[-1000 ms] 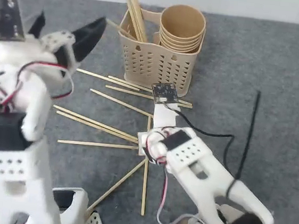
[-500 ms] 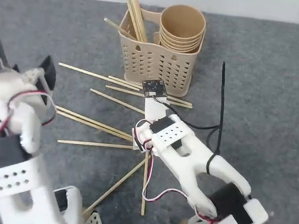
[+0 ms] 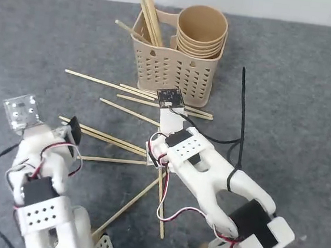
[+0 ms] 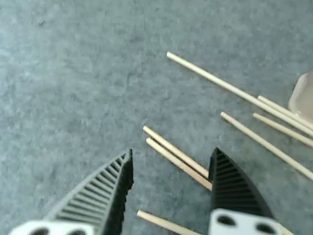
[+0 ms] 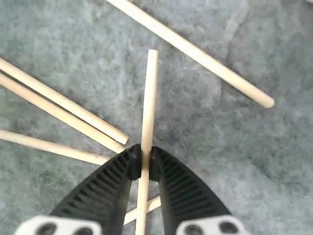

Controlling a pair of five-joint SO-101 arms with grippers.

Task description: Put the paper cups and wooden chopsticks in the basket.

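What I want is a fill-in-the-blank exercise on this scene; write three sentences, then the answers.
The right gripper is shut on one wooden ____.
The left gripper is ____, over a pair of chopsticks.
The stacked paper cups stand inside the ____.
Missing words: chopstick; open; basket.

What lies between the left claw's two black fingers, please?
Two pale wooden chopsticks, side by side on grey carpet, seen in the left wrist view; the left claw is open.
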